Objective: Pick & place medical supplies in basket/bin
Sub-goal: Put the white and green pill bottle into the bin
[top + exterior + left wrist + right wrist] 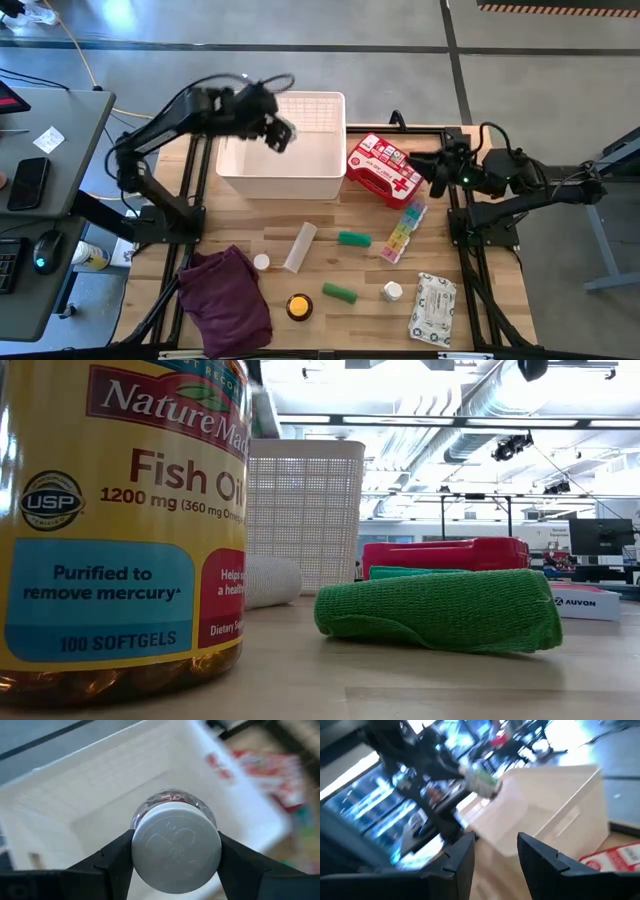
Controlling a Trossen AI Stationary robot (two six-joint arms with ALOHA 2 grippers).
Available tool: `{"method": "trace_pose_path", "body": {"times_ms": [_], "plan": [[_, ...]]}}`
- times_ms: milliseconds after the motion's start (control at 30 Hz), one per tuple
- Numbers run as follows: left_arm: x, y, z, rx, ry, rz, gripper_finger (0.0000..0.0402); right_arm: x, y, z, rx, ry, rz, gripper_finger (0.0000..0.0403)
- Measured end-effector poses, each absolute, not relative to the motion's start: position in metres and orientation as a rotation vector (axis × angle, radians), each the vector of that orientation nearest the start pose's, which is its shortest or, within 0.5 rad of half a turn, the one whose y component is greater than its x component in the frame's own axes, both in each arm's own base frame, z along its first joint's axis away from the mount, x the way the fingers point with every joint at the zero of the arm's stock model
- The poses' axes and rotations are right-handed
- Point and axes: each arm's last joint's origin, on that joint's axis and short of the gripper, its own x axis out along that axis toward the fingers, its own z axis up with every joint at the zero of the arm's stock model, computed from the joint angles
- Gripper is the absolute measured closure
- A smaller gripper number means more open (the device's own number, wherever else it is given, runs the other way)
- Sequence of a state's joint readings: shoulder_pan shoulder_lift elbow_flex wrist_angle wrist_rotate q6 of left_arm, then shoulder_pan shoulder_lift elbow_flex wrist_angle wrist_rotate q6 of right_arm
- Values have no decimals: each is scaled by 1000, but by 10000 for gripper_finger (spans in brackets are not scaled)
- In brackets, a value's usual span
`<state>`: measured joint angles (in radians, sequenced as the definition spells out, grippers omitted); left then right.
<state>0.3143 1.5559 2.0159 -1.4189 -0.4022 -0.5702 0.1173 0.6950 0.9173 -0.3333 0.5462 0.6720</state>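
Overhead, the left gripper (pixel 277 131) hangs above the white basket (pixel 283 180); its wrist view shows jaws clamped around a white-capped bottle (pixel 176 847). The right gripper (pixel 495 852), jaws partly open and empty, waits beside the red first-aid case (pixel 384 168)

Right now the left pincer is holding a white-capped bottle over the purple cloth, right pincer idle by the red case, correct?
Not quite. The left pincer holds the white-capped bottle over the white basket, not the purple cloth; the high and left wrist views show it. The right pincer does sit by the red case.
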Motion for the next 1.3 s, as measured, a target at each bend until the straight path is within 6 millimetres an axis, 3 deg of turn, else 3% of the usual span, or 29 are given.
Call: {"method": "trace_pose_path", "body": {"times_ms": [300, 467, 733, 933, 1167, 1300], "plan": [[257, 196, 400, -416, 1080, 931, 133, 154, 0, 368, 622, -43, -577, 263], [260, 229, 360, -519, 1287, 935, 131, 167, 1, 361, 653, -25, -607, 263], [271, 240, 325, -527, 1354, 914, 136, 183, 4, 356, 652, -12, -596, 263], [264, 254, 291, -614, 1351, 966, 126, 184, 3, 355, 648, -12, -610, 263], [259, 268, 278, -589, 1303, 1040, 135, 185, 4, 355, 654, 2, -578, 263], [254, 272, 269, -596, 1308, 1062, 110, 185, 5, 355, 662, 7, -564, 263]]}}
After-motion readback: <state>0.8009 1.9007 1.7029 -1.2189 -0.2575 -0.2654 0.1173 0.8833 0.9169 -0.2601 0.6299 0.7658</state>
